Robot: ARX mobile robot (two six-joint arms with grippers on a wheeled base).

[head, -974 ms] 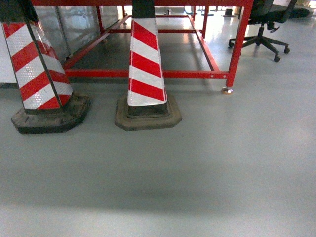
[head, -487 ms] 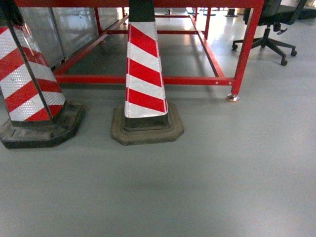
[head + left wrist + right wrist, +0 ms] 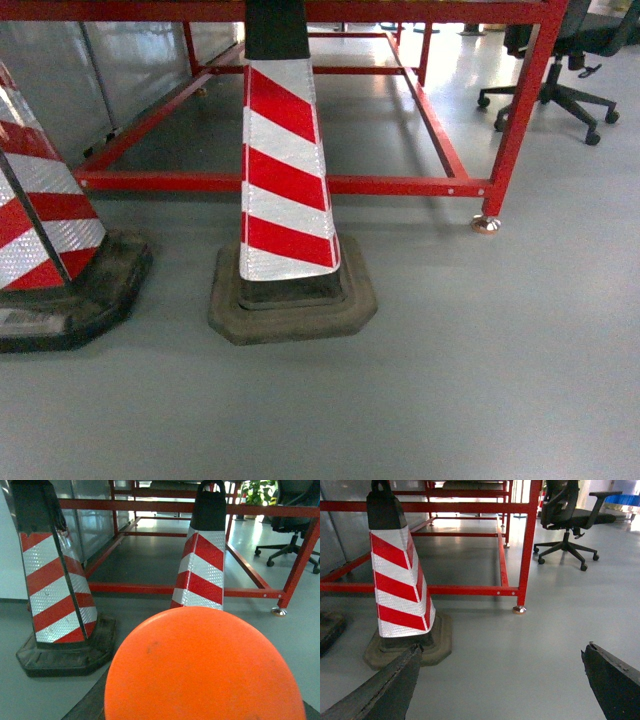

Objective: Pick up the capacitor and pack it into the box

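On the floor: striped cone (image 3: 285, 190) | right gripper (image 3: 502, 680) spread (tips cropped) | left unreadable

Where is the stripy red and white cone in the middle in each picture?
Head: the middle cone stands centre-left, before the red frame.
Left wrist: it is upper right of centre, behind the orange disc.
Right wrist: it is on the left.
Shared landmark: the red frame's footed leg.

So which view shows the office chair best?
The right wrist view: the chair shows seat, armrest and wheeled base. The head view and the left wrist view show mainly its base at the edge.
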